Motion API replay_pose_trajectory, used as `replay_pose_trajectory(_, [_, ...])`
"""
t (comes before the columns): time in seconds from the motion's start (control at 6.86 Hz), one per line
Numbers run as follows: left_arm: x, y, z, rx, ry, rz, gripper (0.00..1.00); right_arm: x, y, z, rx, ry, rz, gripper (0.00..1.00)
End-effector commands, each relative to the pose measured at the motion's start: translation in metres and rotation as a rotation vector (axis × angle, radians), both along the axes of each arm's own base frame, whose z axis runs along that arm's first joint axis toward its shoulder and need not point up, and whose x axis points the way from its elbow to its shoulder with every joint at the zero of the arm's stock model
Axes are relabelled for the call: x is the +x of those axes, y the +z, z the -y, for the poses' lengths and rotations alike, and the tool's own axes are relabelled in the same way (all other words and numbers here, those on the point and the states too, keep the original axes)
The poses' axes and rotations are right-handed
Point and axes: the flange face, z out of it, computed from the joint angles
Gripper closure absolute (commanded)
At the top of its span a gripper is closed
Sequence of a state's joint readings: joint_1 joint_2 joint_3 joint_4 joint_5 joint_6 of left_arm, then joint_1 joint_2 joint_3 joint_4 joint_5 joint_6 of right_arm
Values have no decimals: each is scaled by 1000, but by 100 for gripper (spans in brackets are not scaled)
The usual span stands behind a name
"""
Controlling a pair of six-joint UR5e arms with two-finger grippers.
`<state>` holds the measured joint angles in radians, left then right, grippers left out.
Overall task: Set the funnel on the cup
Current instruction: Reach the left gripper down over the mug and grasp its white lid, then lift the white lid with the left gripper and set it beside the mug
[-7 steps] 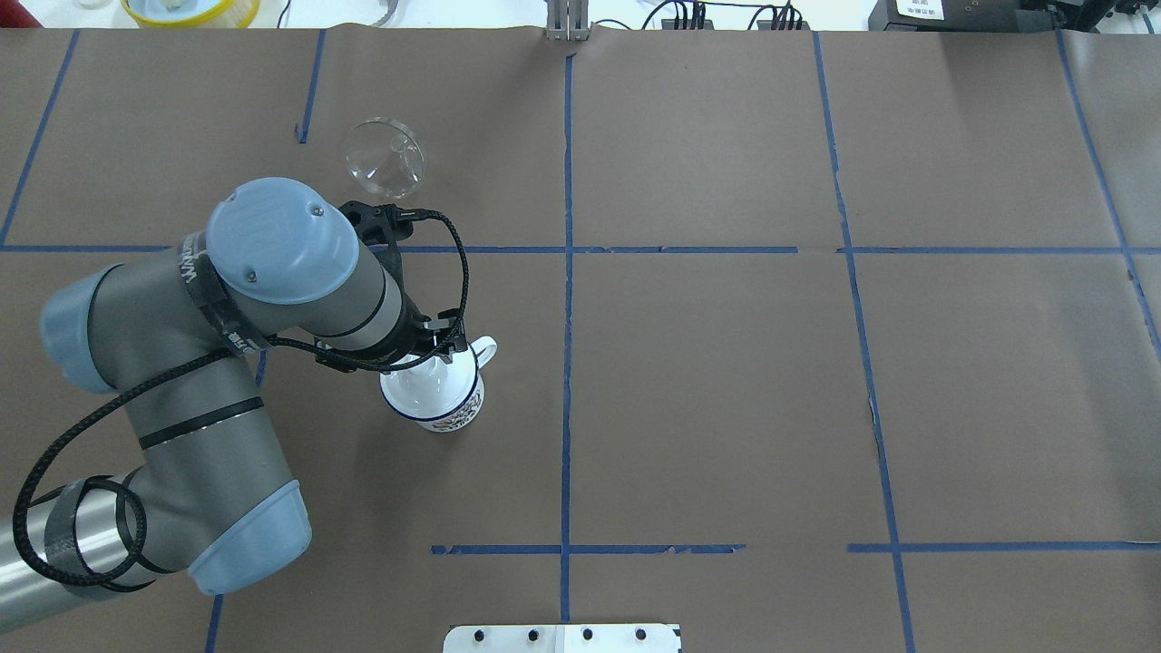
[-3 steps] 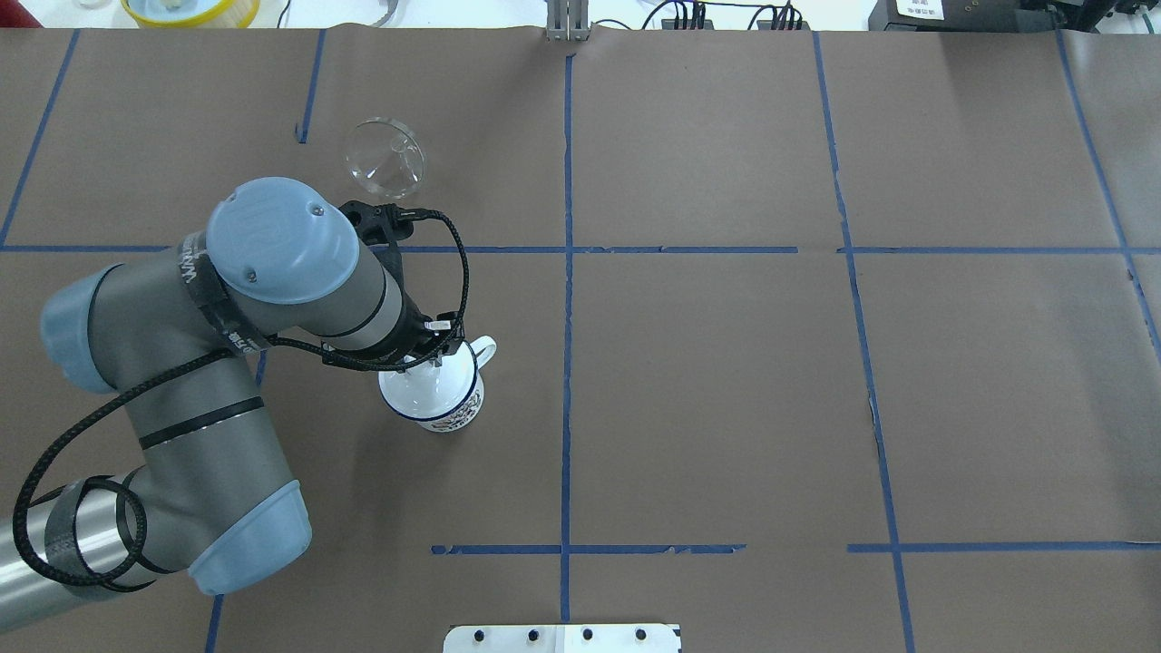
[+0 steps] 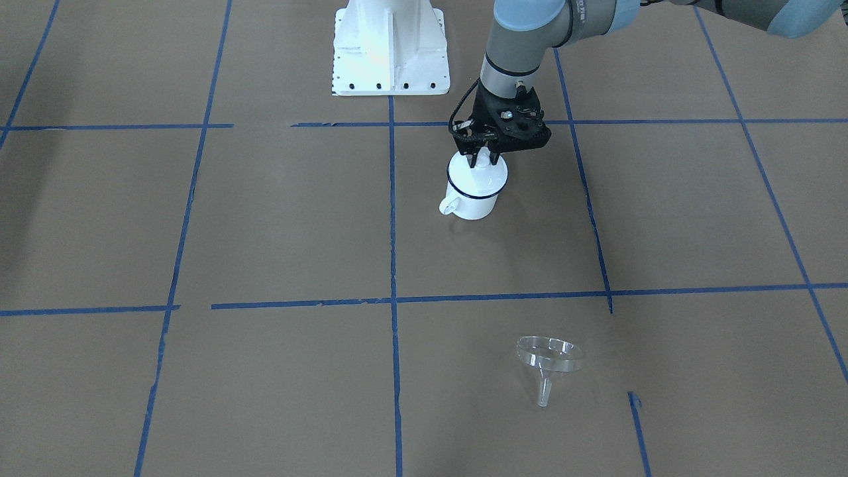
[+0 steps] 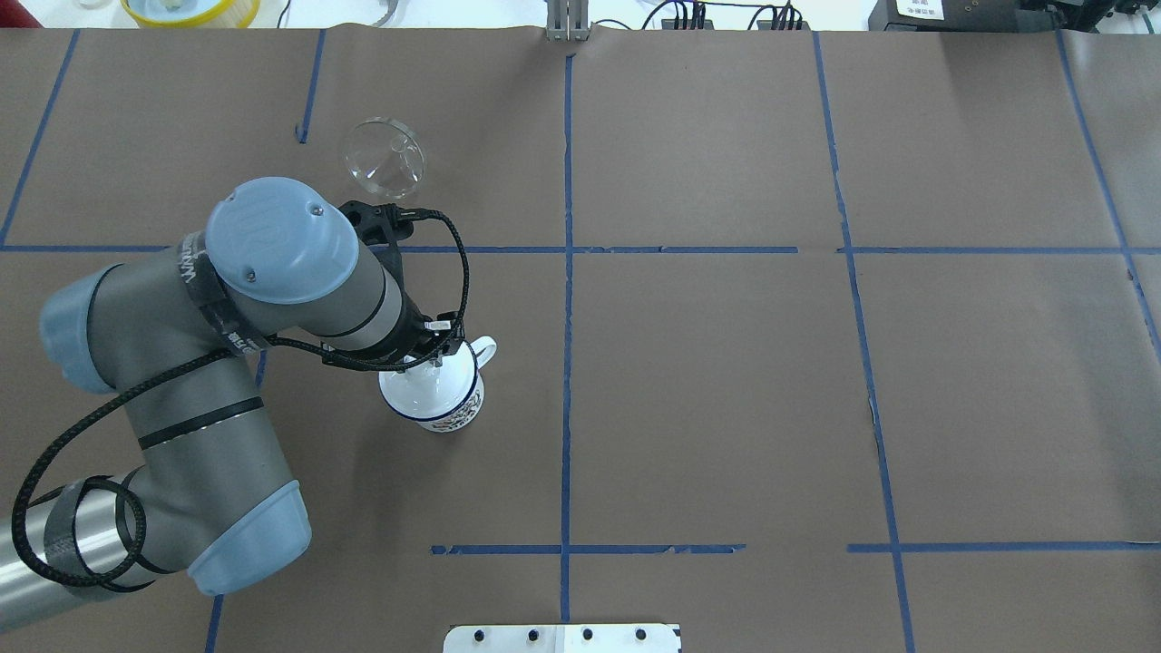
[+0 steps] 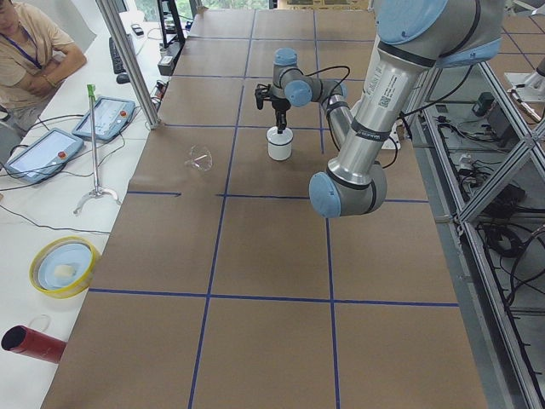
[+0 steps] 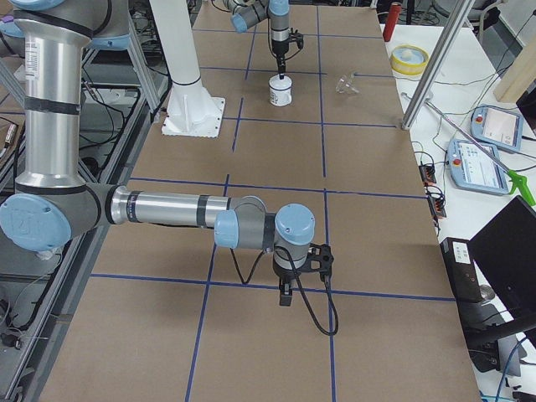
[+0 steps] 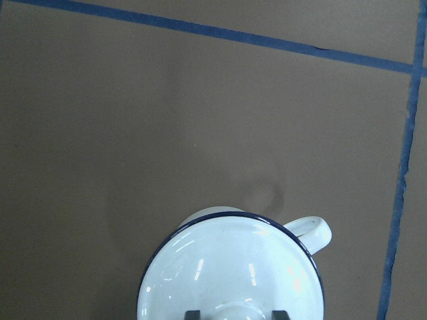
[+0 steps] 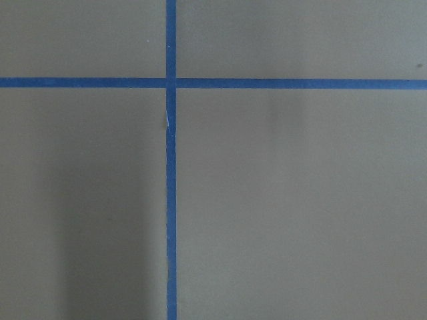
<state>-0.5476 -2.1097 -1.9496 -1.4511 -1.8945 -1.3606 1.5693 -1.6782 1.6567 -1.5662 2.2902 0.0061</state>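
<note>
Lying on its side on the brown-papered worktop (image 4: 726,381), the funnel (image 3: 547,363) is found well apart from the cup (image 3: 474,202), across one of the blue tape lines (image 4: 680,249) and toward the operators' edge. Its long axis runs from the robot's side to the operators' side. The narrow spout is pointed away from the robot, and the wide mouth is turned back toward the robot and tilted upward. Being clear plastic, its outline is hard to make out against the paper.

The cup is stood upright, with its loop handle (image 4: 487,348) pointed toward the robot's right and slightly away from the robot. Its mouth is covered by a white lid (image 7: 227,273), so the inside is hidden. The left end effector (image 3: 484,162) is hung straight down over the cup and clenched on the lid's knob (image 7: 238,310), with one of its fingers (image 7: 194,314) on each side. In the left wrist view, knob and fingers are cut off by the lower edge. In the overhead view, part of the cup is hidden behind the left arm (image 4: 272,272).

The right end effector (image 6: 286,300) is held pointing down above the worktop, far from both things. It is seen in one side view only, so it cannot be told whether it is released or clenched.
</note>
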Motion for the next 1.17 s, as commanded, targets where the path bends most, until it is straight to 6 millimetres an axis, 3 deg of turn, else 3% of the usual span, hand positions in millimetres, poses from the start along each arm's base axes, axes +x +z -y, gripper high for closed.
replay_pose_trajectory(0.0, [0, -1, 0, 1, 0, -2, 100, 0, 0, 0, 0, 0, 0, 0])
replay_pose_trajectory(0.15, [-8, -7, -1, 15, -2, -16, 100, 0, 0, 0, 0, 0, 0, 0])
replay_pose_trajectory(0.29, [-34, -25, -5, 23, -11, -19, 100, 0, 0, 0, 0, 0, 0, 0])
replay_pose_trajectory(0.44, [-66, -52, -16, 51, -1, -22, 100, 0, 0, 0, 0, 0, 0, 0])
replay_pose_trajectory(0.58, [-120, -70, -12, 122, -2, -30, 100, 0, 0, 0, 0, 0, 0, 0])
replay_pose_trajectory(0.73, [-171, -67, -6, 229, 60, -29, 100, 0, 0, 0, 0, 0, 0, 0])
replay_pose_trajectory(0.88, [-213, -22, -15, 280, 134, 15, 100, 0, 0, 0, 0, 0, 0, 0])
replay_pose_trajectory(1.02, [-228, 20, -23, 300, 211, 82, 100, 0, 1, 0, -1, 0, 0, 0])
